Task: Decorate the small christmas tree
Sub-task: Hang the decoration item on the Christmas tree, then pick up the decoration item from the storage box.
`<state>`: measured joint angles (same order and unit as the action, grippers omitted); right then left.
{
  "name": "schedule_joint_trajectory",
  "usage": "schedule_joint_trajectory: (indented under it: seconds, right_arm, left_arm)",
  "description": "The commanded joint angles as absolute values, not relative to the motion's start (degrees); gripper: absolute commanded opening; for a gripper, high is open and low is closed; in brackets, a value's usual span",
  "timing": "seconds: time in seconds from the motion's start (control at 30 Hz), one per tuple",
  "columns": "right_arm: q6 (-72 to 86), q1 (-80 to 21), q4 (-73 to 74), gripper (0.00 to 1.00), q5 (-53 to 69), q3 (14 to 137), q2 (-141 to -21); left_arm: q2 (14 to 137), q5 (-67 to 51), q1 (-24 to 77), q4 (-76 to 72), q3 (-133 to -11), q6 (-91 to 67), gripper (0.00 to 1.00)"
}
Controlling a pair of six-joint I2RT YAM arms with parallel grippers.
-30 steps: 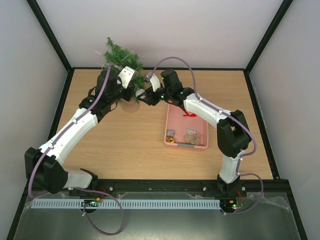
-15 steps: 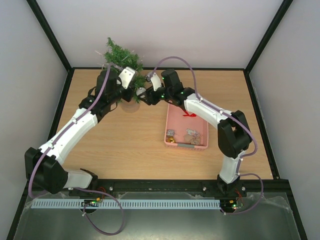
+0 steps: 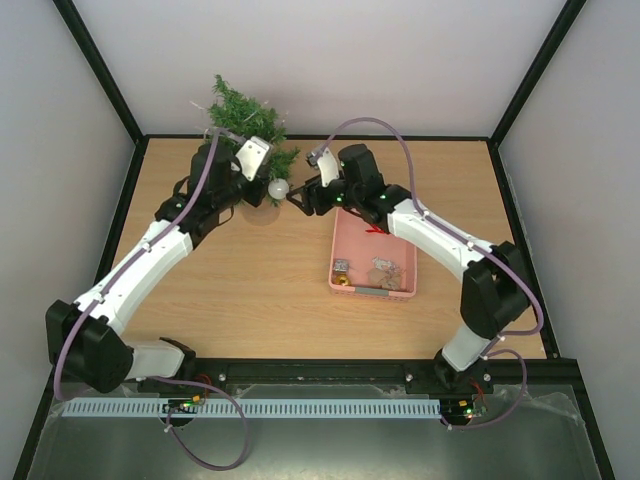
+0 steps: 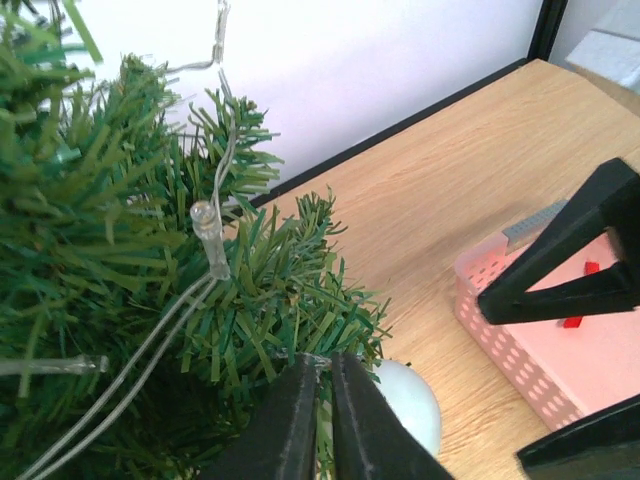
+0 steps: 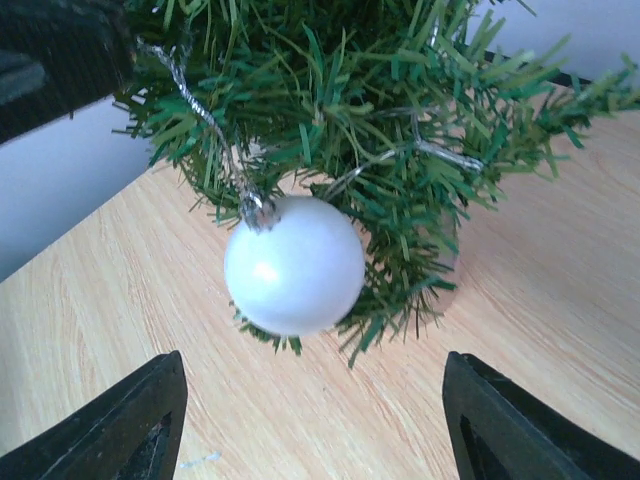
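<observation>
Top view: the right fingers (image 3: 298,199) have drawn back from the small christmas tree (image 3: 244,118) toward the pink basket (image 3: 372,255) and stand wider apart than a second ago. A white ball (image 3: 278,187), partly hidden by them before, now shows at the tree's lower right side. It hangs between the right fingers and the left fingers (image 3: 256,189), which have hardly moved and sit low in the branches. The tree stands upright at the far left of the desk (image 3: 260,285), by the back wall.

Left wrist view: the left fingers are pressed together, their tips buried in the tree's lower needles, with the tree filling the left of the view. A silver thread (image 4: 314,358) meets the tips; whether it is pinched there, I cannot tell. The ball sits just right of them.

Right wrist view: the right fingers stand well apart at the lower corners, holding nothing. The ball hangs from a branch above the gap, clear of both, with the tree behind it.
</observation>
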<state>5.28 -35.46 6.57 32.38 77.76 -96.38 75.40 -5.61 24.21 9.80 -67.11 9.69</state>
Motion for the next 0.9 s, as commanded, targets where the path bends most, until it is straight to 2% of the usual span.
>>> schedule_joint_trajectory:
  seconds: [0.0,0.1,0.23,0.3,0.43,0.57,0.6,0.63,0.67,0.87]
  right_arm:
    - [8.3,-35.2,4.4,0.69,28.8,74.0,-90.3]
    - [11.2,-35.2,2.5,0.69,26.5,71.0,-87.1]
    - [15.9,-35.2,2.5,0.70,21.4,68.2,-83.1]
    - [17.6,-35.2,3.5,0.69,18.9,67.1,-81.3]
    - [19.0,-35.2,7.5,0.69,11.4,65.6,-77.9]
    - [17.9,-35.2,12.4,0.68,-2.8,64.9,-77.6]
    - [17.4,-35.2,12.5,0.67,-5.4,63.6,-77.8]
    - [16.8,-35.2,12.5,0.67,-7.6,62.8,-78.4]
    - [16.4,-35.0,12.8,0.66,-9.1,62.4,-79.3]
    - [12.7,-32.4,14.8,0.56,-11.2,63.2,-87.9]
  left_arm:
    - [72.9,-6.2,24.5,9.2,-66.5,9.8,0.11]
    - [72.3,-6.2,24.5,9.2,-66.4,9.3,0.22]
    - [70.9,-7.5,24.5,9.2,-66.3,8.3,0.26]
    - [69.8,-8.4,24.5,8.9,-66.1,7.4,0.33]
    - [67.2,-10.0,24.5,8.2,-64.9,4.6,0.52]
    - [62.6,-8.9,24.4,8.1,-61.1,2.6,0.69]
    - [61.3,-8.6,24.4,7.8,-59.7,2.2,0.78]
    - [59.8,-8.2,24.4,7.6,-58.2,2.0,0.95]
    - [58.5,-7.7,24.4,7.6,-56.9,1.8,0.99]
    - [49.4,-2.9,24.3,7.0,-46.9,-0.2,0.99]
